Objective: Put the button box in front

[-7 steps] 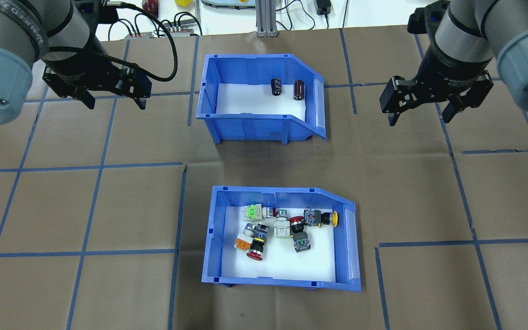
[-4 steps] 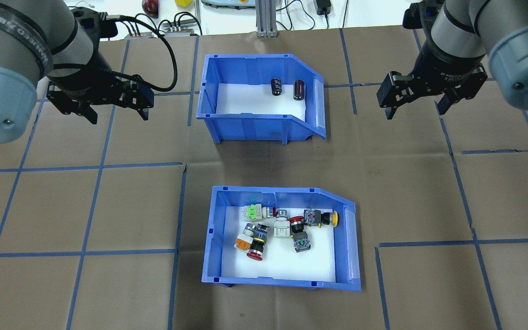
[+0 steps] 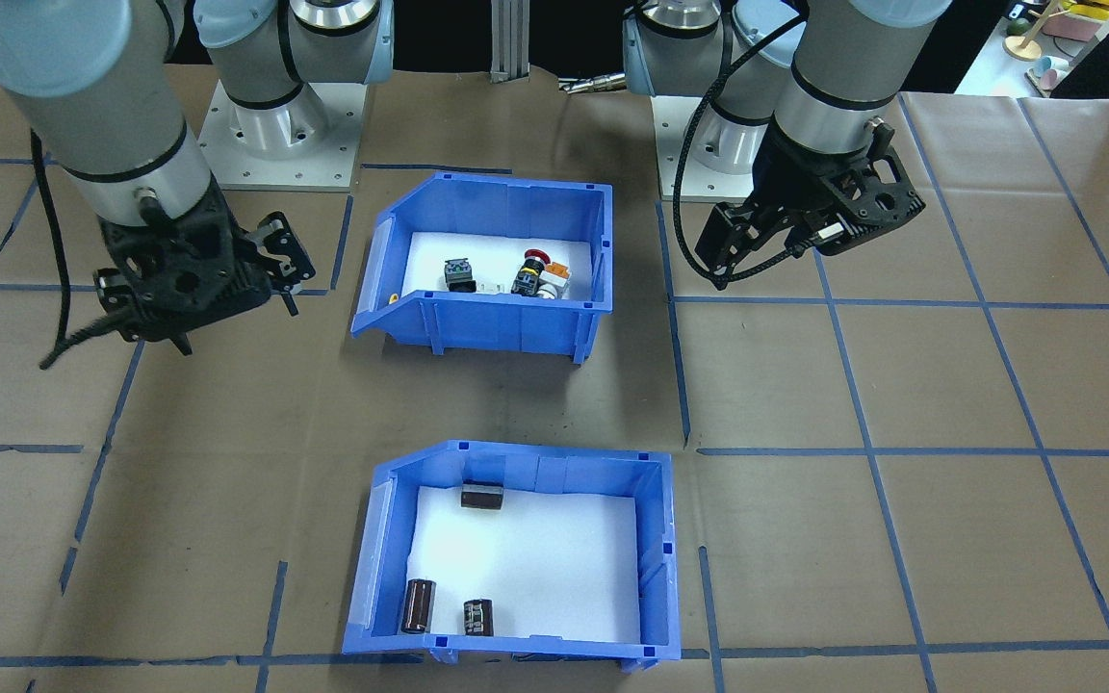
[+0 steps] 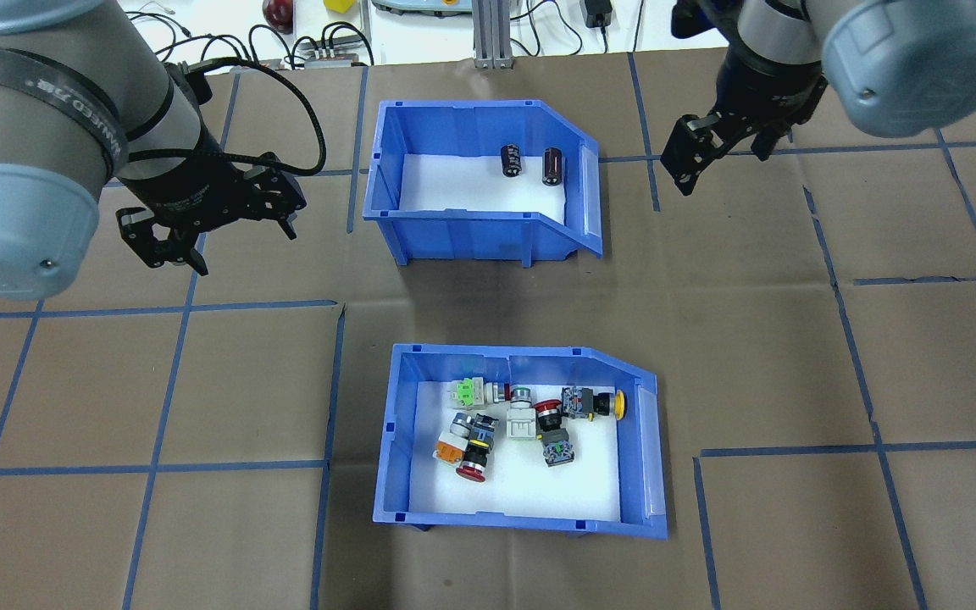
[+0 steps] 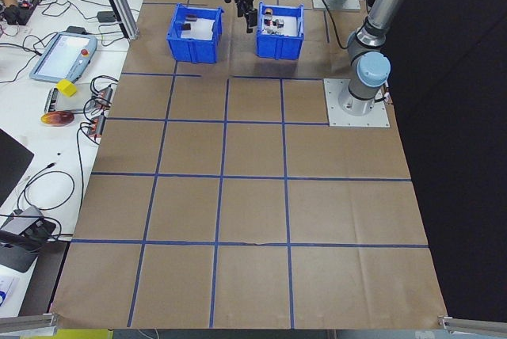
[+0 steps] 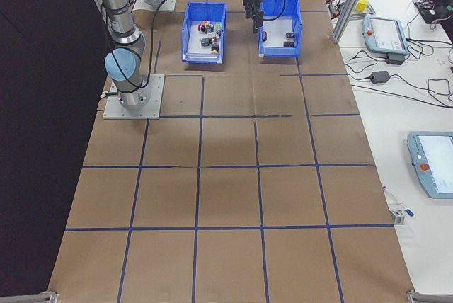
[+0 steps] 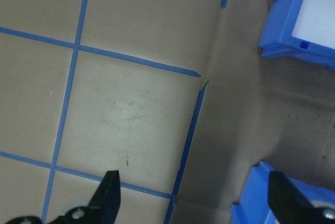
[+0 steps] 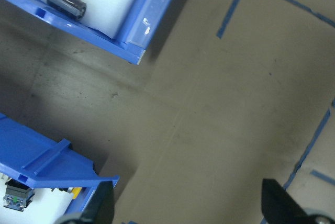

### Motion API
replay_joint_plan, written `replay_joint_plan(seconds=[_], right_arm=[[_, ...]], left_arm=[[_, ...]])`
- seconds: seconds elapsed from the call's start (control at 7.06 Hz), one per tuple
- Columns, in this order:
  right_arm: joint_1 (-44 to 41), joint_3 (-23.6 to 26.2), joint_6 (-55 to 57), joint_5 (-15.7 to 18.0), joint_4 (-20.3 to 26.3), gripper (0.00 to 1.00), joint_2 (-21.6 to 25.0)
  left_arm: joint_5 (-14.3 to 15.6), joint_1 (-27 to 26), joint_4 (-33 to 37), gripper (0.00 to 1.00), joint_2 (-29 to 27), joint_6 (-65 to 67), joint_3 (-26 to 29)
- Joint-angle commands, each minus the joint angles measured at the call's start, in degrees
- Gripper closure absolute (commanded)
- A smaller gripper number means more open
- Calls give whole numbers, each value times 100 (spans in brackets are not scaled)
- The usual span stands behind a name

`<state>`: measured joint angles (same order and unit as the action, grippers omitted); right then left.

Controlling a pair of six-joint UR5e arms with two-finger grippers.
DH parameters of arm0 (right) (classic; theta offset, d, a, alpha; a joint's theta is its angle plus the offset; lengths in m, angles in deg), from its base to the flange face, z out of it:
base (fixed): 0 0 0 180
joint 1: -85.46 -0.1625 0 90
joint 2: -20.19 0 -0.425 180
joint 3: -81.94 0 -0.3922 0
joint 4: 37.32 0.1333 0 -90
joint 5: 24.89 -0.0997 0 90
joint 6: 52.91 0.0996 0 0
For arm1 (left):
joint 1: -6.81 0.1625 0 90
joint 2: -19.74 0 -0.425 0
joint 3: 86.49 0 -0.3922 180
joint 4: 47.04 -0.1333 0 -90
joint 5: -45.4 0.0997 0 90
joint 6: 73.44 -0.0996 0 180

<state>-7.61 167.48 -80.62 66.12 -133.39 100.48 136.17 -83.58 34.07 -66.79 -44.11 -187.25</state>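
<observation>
The button box [image 4: 393, 440] is a blue bin with a white liner holding several push-button switches. It stands on the near side of the table, and the front-facing view shows it [image 3: 477, 322] close to the robot bases. My left gripper [image 4: 246, 252] hangs open and empty above bare paper, to the far left of the box. Its wrist view shows mostly bare taped paper, with a corner of the other bin at the upper right and the box corner [image 7: 256, 199] by the open gripper [image 7: 193, 199]. My right gripper [image 4: 721, 169] hangs open and empty to the far right. Its wrist view catches the box's sloped end [image 8: 42, 164] at the lower left.
A second blue bin [image 4: 471, 233] with dark cylinders stands directly beyond the button box, with a gap of bare paper between them. It also shows in the wrist views [image 7: 303, 20] [image 8: 131, 30]. Blue tape lines grid the brown paper. Cables and devices lie past the far edge.
The left gripper has swung toward the robot and to the right, turning as it went. The right gripper has moved farther away and leftward, also rotating. Both bins stay put.
</observation>
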Motion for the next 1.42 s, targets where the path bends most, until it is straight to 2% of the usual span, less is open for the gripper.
replay_joint_plan(seconds=[0.0, 0.28, 0.42, 0.57, 0.71, 0.85, 0.99, 1.13, 1.27], right_arm=[[-656, -658, -970, 31, -44, 0, -757], [-1193, -924, -2363, 31, -165, 0, -1163], [-1265, -942, -2631, -30, -262, 0, -1243], [-1370, -942, -3077, -48, -333, 0, -1331], [-1554, -951, -3099, -57, -603, 0, -1488], [-1851, -951, -3117, -40, -1120, 0, -1708], [-2011, -960, -3117, 4, -1499, 0, -1979], [-2039, -977, -3126, 13, -1711, 0, -2148], [-2074, -1108, -3126, -4, -1714, 0, -2245]], left_arm=[[-139, -101, -16, 1, 197, 1795, -381], [-96, -870, -208, 2, 295, 4105, -619], [-69, -1353, -644, 2, 321, 5152, -785], [-95, -1715, -788, 1, 513, 6059, -1074], [-130, -1832, -894, 1, 837, 6477, -1512], [-148, -1868, -1173, 1, 1014, 7046, -1812], [-166, -2129, -1263, 1, 1007, 8027, -1850], [-157, -2575, -1272, 1, 972, 8645, -1955], [-174, -2789, -1360, 1, 972, 9043, -2095]])
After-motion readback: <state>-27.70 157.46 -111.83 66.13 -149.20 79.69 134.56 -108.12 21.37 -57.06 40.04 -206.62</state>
